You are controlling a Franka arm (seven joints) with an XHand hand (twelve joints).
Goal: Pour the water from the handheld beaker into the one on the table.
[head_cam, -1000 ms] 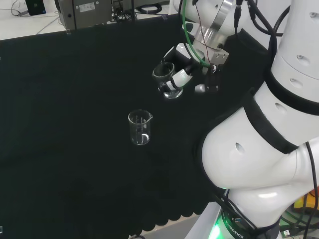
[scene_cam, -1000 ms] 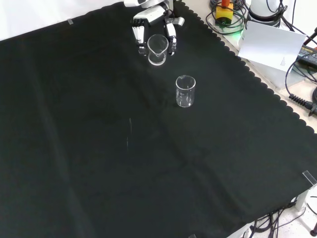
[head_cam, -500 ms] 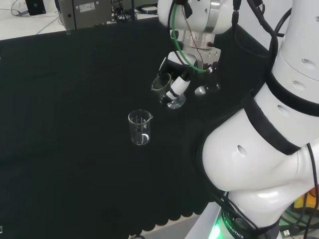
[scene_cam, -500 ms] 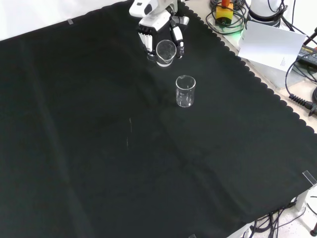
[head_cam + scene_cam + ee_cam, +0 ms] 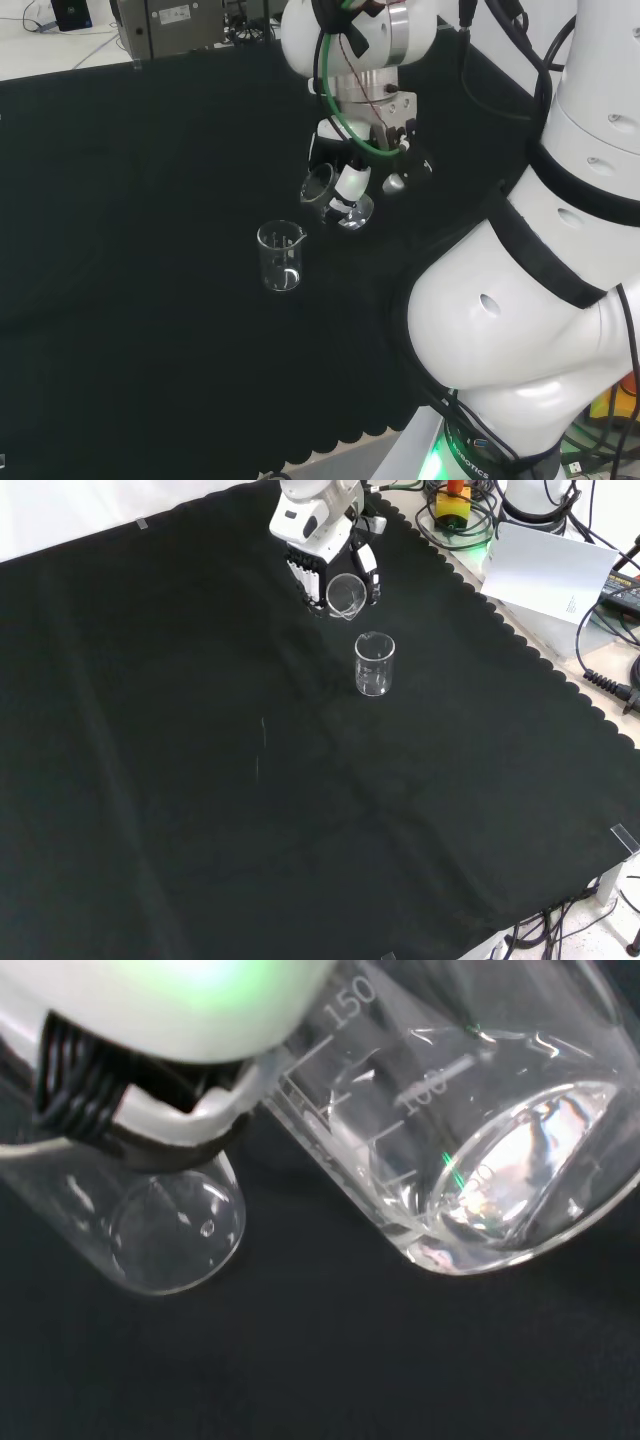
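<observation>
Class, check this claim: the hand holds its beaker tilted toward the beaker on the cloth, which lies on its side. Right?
Not quite. The front view shows the beaker on the cloth standing upright. The hand does hold its beaker tilted toward it.

Tilted held beaker (image 5: 335, 196) beside upright beaker (image 5: 280, 257)
</observation>
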